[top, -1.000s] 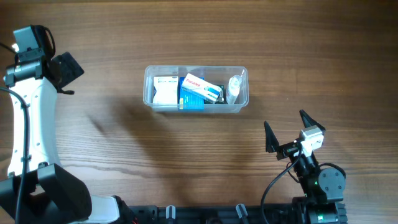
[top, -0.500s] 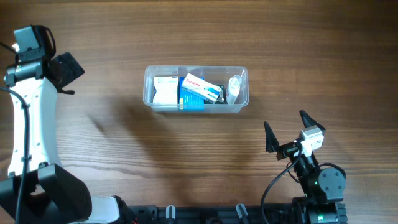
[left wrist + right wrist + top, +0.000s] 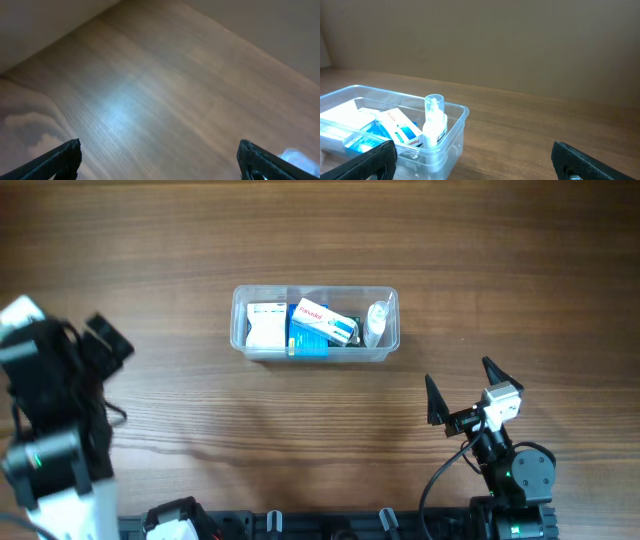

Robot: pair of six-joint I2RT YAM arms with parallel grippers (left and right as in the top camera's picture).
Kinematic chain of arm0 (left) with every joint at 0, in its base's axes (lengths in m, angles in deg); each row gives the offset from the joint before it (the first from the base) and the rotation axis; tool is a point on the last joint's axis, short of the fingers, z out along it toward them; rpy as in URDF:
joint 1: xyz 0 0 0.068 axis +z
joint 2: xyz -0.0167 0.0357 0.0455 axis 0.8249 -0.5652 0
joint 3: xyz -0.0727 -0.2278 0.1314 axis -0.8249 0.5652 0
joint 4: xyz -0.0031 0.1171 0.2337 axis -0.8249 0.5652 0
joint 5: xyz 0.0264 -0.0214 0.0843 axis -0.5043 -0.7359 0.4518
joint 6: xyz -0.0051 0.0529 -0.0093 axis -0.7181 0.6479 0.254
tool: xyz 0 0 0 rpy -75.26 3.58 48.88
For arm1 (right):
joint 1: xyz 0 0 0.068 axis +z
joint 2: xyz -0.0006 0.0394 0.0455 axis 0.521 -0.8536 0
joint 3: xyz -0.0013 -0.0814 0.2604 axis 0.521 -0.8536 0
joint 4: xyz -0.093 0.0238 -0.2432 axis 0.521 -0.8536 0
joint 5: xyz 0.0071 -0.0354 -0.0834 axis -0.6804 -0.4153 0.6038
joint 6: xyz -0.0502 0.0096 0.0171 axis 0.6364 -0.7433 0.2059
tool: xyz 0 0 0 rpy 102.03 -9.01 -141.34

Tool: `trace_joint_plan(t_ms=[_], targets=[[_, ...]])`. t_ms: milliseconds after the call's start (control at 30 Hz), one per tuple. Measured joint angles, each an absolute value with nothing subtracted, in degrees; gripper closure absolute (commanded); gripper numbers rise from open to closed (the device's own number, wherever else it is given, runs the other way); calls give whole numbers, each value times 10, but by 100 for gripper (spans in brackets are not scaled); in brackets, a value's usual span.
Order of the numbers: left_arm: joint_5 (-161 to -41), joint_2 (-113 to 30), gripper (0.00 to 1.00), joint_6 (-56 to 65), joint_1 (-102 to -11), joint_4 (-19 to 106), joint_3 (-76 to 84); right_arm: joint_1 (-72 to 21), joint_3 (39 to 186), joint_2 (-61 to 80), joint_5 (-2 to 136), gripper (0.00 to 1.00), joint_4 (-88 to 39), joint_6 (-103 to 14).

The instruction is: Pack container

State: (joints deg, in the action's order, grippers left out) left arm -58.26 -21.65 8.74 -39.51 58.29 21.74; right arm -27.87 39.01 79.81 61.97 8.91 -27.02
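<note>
The clear container [image 3: 238, 330] sits at the table's middle. It holds a white box [image 3: 265, 325], a white-and-blue box [image 3: 322, 323] and a small clear bottle [image 3: 377, 322]. My left gripper [image 3: 108, 340] is far left of it, blurred, open and empty. In the left wrist view the jaws [image 3: 159, 150] span bare wood. My right gripper [image 3: 458, 375] is open and empty, in front and to the right of the container. The right wrist view shows its jaws [image 3: 472, 150] wide apart, with the container [image 3: 457, 125], the bottle [image 3: 435, 125] and a box [image 3: 397, 127] at the left.
The wooden table [image 3: 500, 260] carries nothing else. The left arm's body [image 3: 50, 440] fills the front left corner. The right arm's base [image 3: 515, 475] stands at the front right. A plain wall [image 3: 520, 40] lies beyond the table.
The left arm has swung toward the table's front and its gripper has dropped lower in the overhead view, blurred by motion. The right arm and the container have not moved.
</note>
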Motion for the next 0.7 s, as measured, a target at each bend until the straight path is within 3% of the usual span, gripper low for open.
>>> trace_joint_plan(t_ms=[400,700], targets=[[-583,126,0,88,-395,629,547,-279,390,799,620,0,89,-270],[-650,166,0,85,-458,299,666,-279,390,799,620,0,89,-270]])
